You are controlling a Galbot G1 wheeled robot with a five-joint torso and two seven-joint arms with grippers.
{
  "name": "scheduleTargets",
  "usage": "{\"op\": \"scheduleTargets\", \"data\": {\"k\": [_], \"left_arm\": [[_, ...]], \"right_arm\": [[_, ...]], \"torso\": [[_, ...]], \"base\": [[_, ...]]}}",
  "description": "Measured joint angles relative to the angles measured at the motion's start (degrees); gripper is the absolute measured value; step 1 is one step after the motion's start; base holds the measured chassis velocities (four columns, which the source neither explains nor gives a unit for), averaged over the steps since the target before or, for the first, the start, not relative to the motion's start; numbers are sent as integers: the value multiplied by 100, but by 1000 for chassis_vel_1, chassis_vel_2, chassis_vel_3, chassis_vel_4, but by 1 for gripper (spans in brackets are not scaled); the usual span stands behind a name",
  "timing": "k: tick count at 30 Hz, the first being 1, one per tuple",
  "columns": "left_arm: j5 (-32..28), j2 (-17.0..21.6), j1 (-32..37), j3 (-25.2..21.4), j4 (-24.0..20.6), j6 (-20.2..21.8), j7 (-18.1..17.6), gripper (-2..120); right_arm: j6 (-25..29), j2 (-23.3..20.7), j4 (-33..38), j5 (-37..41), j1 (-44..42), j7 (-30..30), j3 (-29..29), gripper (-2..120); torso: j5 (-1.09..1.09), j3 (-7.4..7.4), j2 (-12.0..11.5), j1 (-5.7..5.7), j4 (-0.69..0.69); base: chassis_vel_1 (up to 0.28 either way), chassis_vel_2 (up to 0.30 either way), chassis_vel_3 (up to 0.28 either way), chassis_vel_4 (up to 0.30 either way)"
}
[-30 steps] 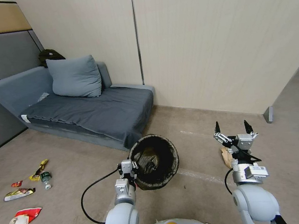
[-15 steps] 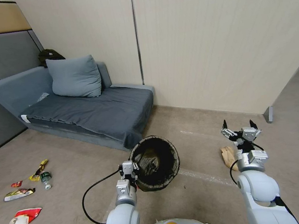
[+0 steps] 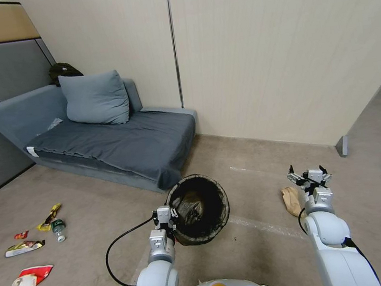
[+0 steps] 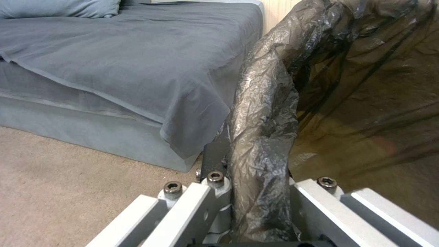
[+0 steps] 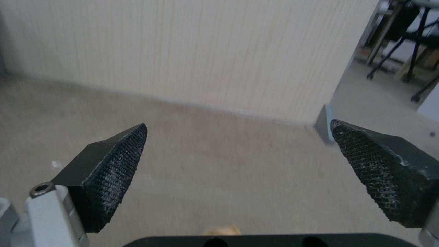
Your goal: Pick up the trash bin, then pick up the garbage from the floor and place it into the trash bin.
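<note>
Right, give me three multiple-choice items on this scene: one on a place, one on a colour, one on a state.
1. Where does the tan paper bag lie?
A. On the sofa
B. On the floor beside the right gripper
C. Inside the trash bin

2. What colour is the liner of the trash bin?
A. Black
B. Blue
C. Yellow

3. How is the right gripper?
A. Shut on a cup
B. Shut, empty
C. Open, empty

Answers:
1 B, the paper bag lies on the carpet just left of that gripper.
2 A, dark crinkled plastic covers the rim.
3 C, its fingers stand apart with only floor between; the left gripper clamps the bin's rim.
</note>
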Motion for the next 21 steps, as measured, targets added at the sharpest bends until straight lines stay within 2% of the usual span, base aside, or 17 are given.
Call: {"op": "scheduleTargets", "data": {"k": [2,3,5,6,9,13,15,18,21], "left_arm": [[12,0,0,7,12,-3,-1,1],[17,1,0,18,19,-6,-1,1],[18,0,1,27,24,-7,0,1],[23,1,2,35,28,-10,-1,1],[31,6,4,37,32,-14,-3,1],[32,19,10,33,30,-16,-4,1],[32,27,13,27,30,-17,-5,1],[33,33,17,26,29,-17,-6,1],[37,37,28,30,27,-18,-7,1]], "right_arm": [[-94,-32,-249,16,41,-78,11,100],[-105,-42,-285,17,56,-91,19,100],[-108,-43,-294,17,58,-97,19,100],[-112,-43,-299,18,57,-103,19,100],[-114,-46,-339,19,68,-108,19,100],[-118,-99,-822,33,195,-184,-13,100],[-119,-145,-1286,47,319,-259,-54,100],[-120,-158,-1446,53,358,-286,-71,100],[-108,-197,-1620,98,437,-330,-107,100]], "torso": [[7,0,0,0,-2],[-4,0,0,0,-1],[-4,0,0,0,-1],[2,0,0,0,-1],[-3,0,0,0,-1],[0,0,0,0,-1],[3,0,0,0,0],[5,0,0,0,-1],[-6,-1,0,-1,-3]], "base": [[0,0,0,0],[0,0,0,0],[0,0,0,0],[0,0,0,0],[0,0,0,0],[0,0,0,0],[0,0,0,0],[0,0,0,0],[0,0,0,0]]}}
